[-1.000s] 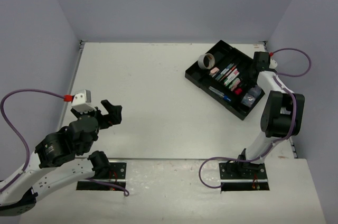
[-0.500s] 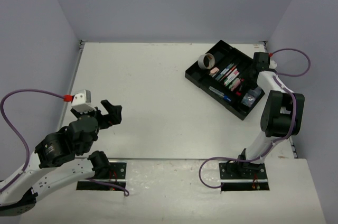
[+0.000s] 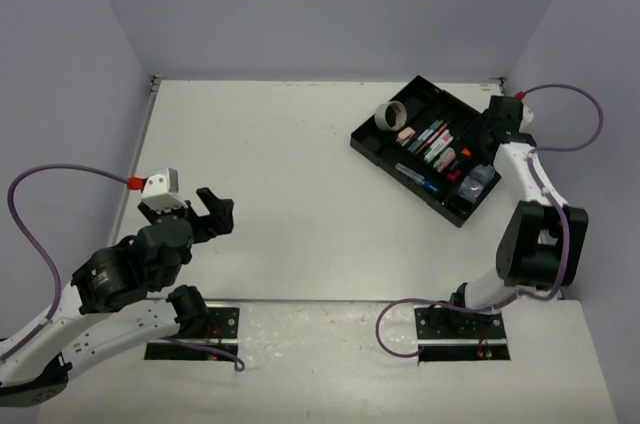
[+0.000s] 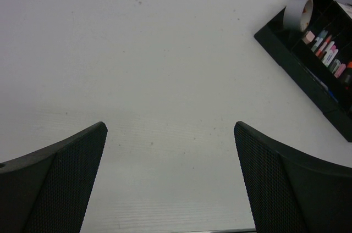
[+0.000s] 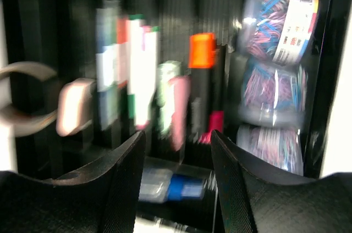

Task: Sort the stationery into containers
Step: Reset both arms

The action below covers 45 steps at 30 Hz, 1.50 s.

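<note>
The stationery (image 5: 140,79) lies along the compartments of the tray (image 4: 289,65) at the counter's (image 3: 280,174) far right, just under the right claw (image 5: 177,139), apart and empty; the left claw (image 4: 169,126), spread wide, is well apart.

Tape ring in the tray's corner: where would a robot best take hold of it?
Probably by its upper rim, coming from above. The tape ring stands on edge, leaning in an end compartment of the black tray, so its hole faces sideways: one jaw could slip inside the hole, the other outside.
</note>
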Motion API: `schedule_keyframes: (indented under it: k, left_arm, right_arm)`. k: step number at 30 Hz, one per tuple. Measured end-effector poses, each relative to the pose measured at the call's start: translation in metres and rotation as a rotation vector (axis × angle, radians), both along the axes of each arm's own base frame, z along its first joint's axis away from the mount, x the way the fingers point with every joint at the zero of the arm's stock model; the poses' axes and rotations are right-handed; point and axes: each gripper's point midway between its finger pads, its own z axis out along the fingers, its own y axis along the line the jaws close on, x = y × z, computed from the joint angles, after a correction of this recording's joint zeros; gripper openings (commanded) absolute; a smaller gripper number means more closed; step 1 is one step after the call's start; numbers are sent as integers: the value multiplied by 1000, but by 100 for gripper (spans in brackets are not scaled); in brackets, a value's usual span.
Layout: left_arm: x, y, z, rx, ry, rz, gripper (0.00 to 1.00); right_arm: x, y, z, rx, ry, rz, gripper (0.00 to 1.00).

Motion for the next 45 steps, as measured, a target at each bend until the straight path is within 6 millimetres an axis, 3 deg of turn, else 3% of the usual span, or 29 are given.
schedule_keyframes:
  k: [3,6,9,12,18,21,25,31,35,37,42,45]
  left_arm:
    - [2,-2,-4,25,14,6,100]
    - [8,-7,-10,75,44,18,100]
    - [15,-14,-16,141,83,48,100]
    - [30,-26,-24,214,118,82,100]
    - [67,-38,-48,257,199,133,100]
    - [77,-37,-44,249,189,146,100]
    - [75,-33,-12,199,111,130,100]
    - [49,0,48,102,-82,116,100]
    - [39,20,63,106,-142,139,100]
    - [39,23,61,123,-147,147,100]
    - [41,24,22,223,-89,143,100]
    - [42,25,14,255,-73,146,100]
  right_arm:
    - [-22,23,70,-30,-184,87,97]
    - [-46,60,141,-78,-375,201,99]
    - [-78,104,180,-105,-477,344,99]
    - [-108,124,184,-134,-475,431,99]
    - [-162,115,170,-217,-486,514,99]
    - [-196,104,183,-248,-582,514,99]
    - [-229,95,208,-248,-721,489,99]
    - [-234,98,189,-236,-639,523,99]
    - [-238,97,177,-232,-582,532,99]
    - [-242,95,175,-233,-576,532,99]
    - [-253,92,175,-242,-612,529,99]
    - [-257,90,172,-251,-621,529,99]
